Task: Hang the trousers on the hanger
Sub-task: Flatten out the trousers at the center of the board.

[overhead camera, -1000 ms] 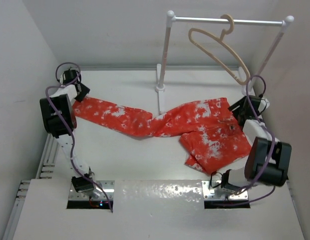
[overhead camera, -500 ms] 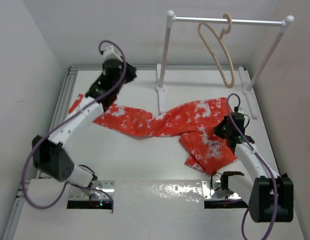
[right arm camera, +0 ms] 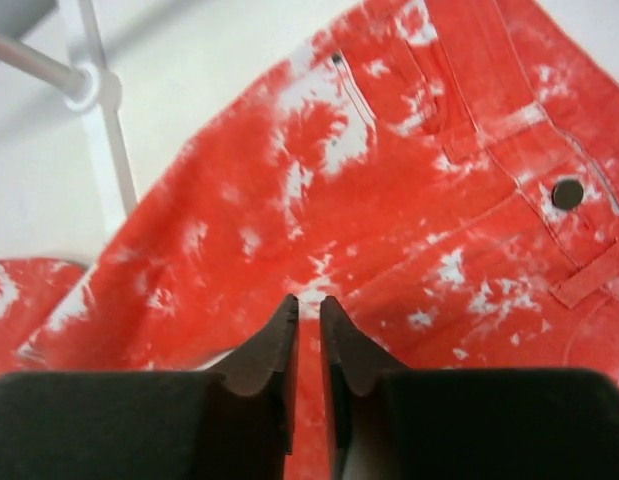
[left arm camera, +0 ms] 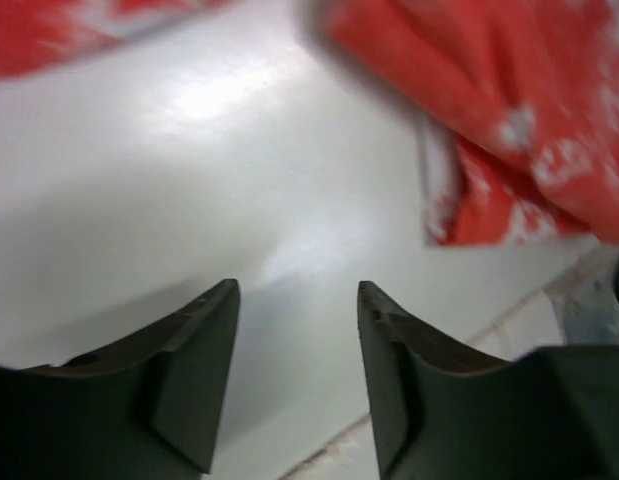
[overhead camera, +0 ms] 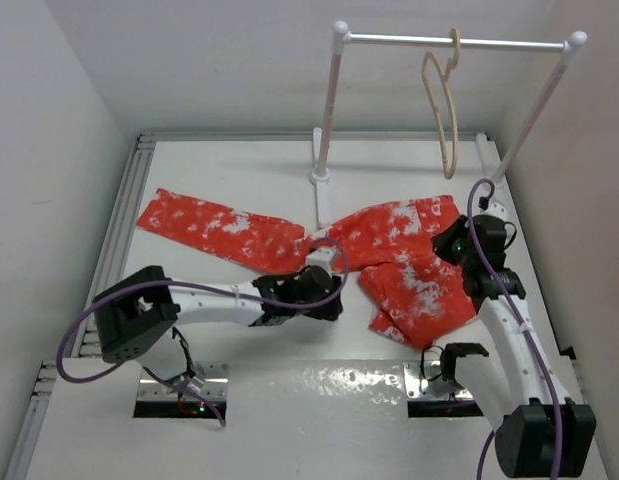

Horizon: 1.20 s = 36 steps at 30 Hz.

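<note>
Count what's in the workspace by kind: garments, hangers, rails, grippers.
trousers: 1
hanger: 1
white rail: 1
grippers: 2 (left gripper, right gripper)
Total: 5

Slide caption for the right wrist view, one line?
Right gripper, jaws nearly closed, over the red-orange trousers, dark waist button at right, white rail post at upper left.
</note>
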{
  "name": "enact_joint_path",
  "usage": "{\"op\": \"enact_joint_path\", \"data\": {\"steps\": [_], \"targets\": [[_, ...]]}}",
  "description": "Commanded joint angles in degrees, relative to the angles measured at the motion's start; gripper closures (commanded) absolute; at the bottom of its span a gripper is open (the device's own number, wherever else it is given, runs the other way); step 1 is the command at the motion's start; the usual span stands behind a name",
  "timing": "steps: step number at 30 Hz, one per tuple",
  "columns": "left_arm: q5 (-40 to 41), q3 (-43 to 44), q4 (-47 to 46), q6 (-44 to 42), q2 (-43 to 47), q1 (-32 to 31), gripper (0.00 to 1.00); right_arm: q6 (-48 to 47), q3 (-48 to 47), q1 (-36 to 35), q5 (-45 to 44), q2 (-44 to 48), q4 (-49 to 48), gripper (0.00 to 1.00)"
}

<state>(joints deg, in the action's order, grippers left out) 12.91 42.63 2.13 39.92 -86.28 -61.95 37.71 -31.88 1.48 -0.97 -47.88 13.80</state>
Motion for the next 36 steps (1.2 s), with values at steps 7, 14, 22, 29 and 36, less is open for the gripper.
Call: {"op": "enact_joint_path", "data": {"steps": [7, 14, 22, 29, 36], "targets": [[-10.8, 4.6, -18.5, 1.3, -11.4, -4.8, 0.42, -2.6, 4.6, 0.1, 3.5, 0.5, 3.0, 0.81], [-12.6, 8.1, -19.9, 1.7, -19.1, -6.5, 0.42, -1.6, 7.4, 0.1, 1.1, 0.0, 3.4, 0.63], [-12.6, 10.7, -20.7, 1.2, -23.6, -7.1, 0.48, -3.1, 10.0, 0.0, 7.4, 0.6, 5.4, 0.49], [-14.9, 10.3, -21.0, 1.0, -23.9, -7.3, 0.95, -3.3, 9.9, -1.0, 11.7, -0.4, 5.9, 0.67], [-14.5, 10.6, -17.4, -1.1, -19.8, -7.2, 1.0, -3.1, 9.5, -3.1, 7.3, 0.5, 6.6, 0.68]]}}
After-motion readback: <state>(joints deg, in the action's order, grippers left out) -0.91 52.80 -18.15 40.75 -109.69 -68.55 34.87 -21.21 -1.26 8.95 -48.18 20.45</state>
